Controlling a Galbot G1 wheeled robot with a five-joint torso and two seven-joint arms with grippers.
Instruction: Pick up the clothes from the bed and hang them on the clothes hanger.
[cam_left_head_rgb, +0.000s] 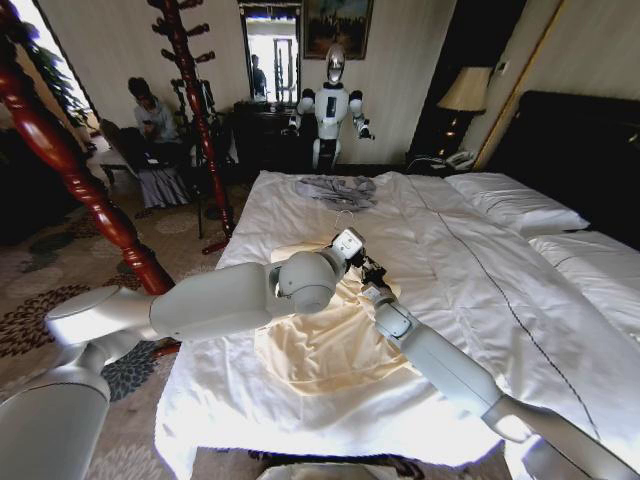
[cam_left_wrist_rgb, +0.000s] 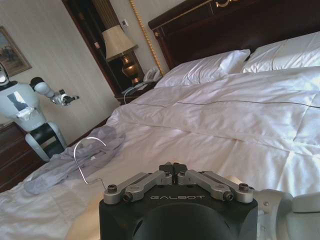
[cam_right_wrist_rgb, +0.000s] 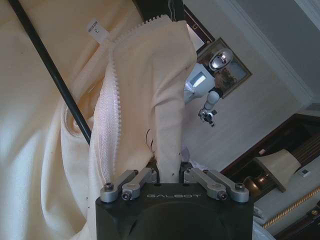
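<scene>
The cream-yellow clothes (cam_left_head_rgb: 330, 345) lie spread on the near part of the bed (cam_left_head_rgb: 480, 250). My right gripper (cam_left_head_rgb: 372, 272) is at the garment's far edge, and in the right wrist view this gripper (cam_right_wrist_rgb: 170, 174) is shut on a raised fold of the clothes (cam_right_wrist_rgb: 160, 75) beside a white zipper. The clothes hanger shows as a dark bar (cam_right_wrist_rgb: 50, 75) against the fabric, with its silver hook (cam_left_wrist_rgb: 86, 152) pointing toward the grey garment. My left gripper (cam_left_head_rgb: 352, 242) hovers just beyond the collar. Its fingers (cam_left_wrist_rgb: 172, 167) are shut with nothing visible between them.
A smaller grey-blue garment (cam_left_head_rgb: 337, 190) lies farther up the bed. Pillows (cam_left_head_rgb: 515, 205) and a dark headboard (cam_left_wrist_rgb: 225, 25) are at the right. A red-brown wooden post (cam_left_head_rgb: 70, 170) stands close on the left. Another robot (cam_left_head_rgb: 330, 100) and a lamp (cam_left_head_rgb: 465, 92) stand beyond the bed.
</scene>
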